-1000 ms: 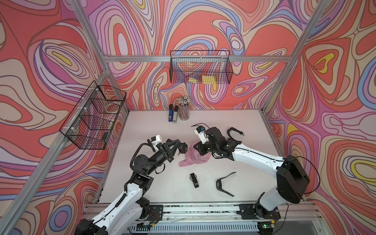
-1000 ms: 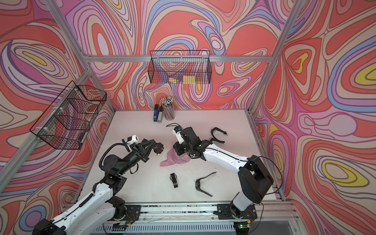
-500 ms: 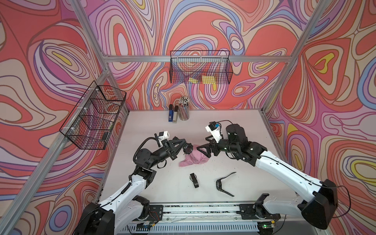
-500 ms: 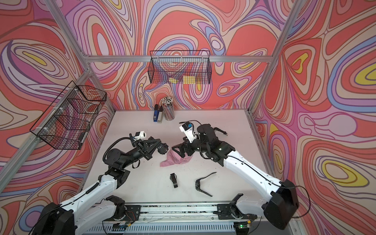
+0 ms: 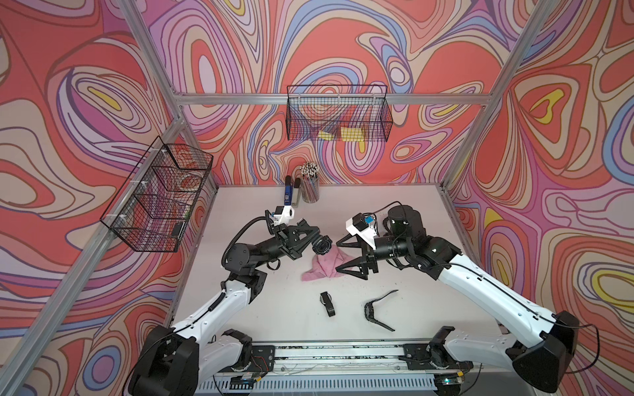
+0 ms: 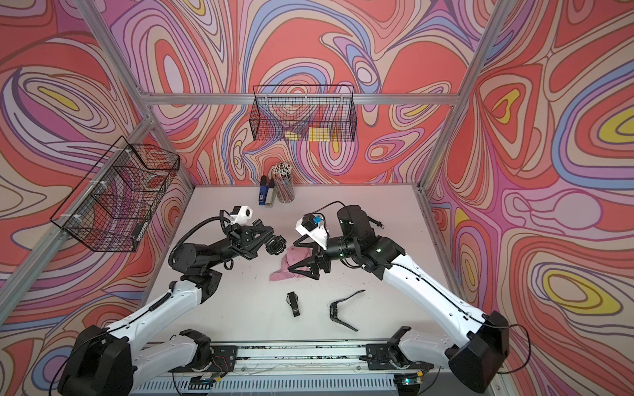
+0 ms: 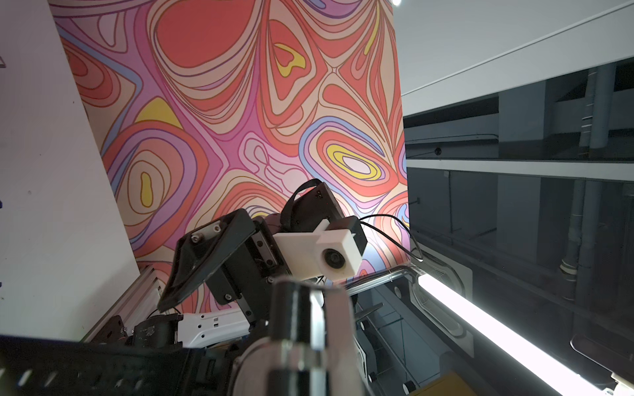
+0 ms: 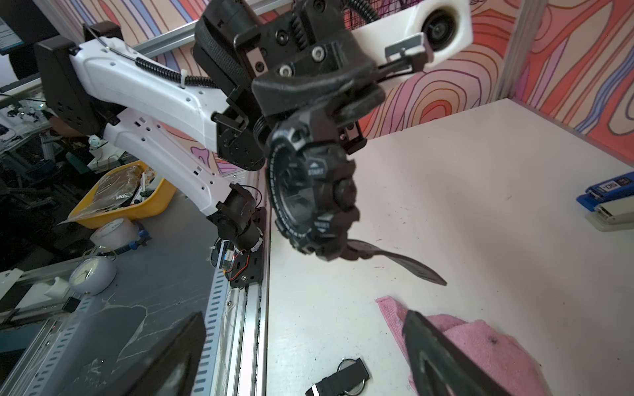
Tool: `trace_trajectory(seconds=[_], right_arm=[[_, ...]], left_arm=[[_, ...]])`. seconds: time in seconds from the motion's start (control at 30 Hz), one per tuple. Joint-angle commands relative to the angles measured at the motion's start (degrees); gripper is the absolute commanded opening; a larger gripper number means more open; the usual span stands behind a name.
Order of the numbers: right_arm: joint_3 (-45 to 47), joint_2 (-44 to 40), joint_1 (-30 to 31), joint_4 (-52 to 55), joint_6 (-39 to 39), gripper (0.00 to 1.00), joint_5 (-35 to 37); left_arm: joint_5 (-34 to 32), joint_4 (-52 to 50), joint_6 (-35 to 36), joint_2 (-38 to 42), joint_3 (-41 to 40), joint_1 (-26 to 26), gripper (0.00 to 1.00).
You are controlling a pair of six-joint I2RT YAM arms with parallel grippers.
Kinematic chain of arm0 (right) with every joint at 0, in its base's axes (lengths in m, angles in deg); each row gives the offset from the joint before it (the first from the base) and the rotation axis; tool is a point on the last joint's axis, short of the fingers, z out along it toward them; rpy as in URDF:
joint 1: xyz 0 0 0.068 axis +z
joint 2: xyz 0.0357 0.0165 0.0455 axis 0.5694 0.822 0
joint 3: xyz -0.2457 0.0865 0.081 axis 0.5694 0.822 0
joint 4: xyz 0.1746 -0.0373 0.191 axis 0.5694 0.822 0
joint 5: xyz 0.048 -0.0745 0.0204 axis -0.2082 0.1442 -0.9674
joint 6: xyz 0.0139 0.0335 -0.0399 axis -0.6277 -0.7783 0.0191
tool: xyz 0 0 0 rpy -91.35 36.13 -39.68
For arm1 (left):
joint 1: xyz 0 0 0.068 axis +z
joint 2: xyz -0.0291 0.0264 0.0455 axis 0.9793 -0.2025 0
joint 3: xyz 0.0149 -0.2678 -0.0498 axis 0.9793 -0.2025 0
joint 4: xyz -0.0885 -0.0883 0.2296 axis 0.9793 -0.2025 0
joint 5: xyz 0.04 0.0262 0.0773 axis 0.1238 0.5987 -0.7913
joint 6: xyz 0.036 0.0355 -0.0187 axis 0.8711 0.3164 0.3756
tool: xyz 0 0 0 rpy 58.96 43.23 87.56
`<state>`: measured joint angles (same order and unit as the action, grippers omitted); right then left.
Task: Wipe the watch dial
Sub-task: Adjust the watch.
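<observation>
The left end effector (image 5: 311, 241) clamps a black watch (image 5: 322, 245); the right end effector (image 5: 339, 256) gapes wide high above the table, facing the watch.

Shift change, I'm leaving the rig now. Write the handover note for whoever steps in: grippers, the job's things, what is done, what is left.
Left gripper: shut on the black watch, held off the table, dial turned toward the right arm.
Right gripper: open, holding nothing, poised high above the table, facing the watch.
The cloth lies crumpled on the table between the two grippers.
Done: watch lifted and presented. Whether the dial has been wiped does not show.
Left: grip the cloth, wipe the dial, set the watch down.
Two other watches lie nearer the front edge, apart from both grippers.
</observation>
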<state>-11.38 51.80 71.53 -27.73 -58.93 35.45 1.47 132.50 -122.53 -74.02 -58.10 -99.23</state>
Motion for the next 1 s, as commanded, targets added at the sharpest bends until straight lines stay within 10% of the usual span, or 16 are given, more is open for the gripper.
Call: trace_trajectory(seconds=[0.0,0.67,0.97], right_arm=[[-2.1,0.8,-0.3,-1.8,3.6,0.93,-4.3],[-3.3,7.6,1.4,-16.1,-0.6,0.73,-11.0],[-1.9,8.0,2.7,-17.2,-1.5,0.37,-12.2]], left_arm=[[2.8,6.1,-3.3,2.0,1.3,0.4,0.0],[0.5,6.1,-5.4,2.4,0.6,-0.1,0.0],[-1.0,6.2,-5.8,2.4,0.4,-0.2,0.0]])
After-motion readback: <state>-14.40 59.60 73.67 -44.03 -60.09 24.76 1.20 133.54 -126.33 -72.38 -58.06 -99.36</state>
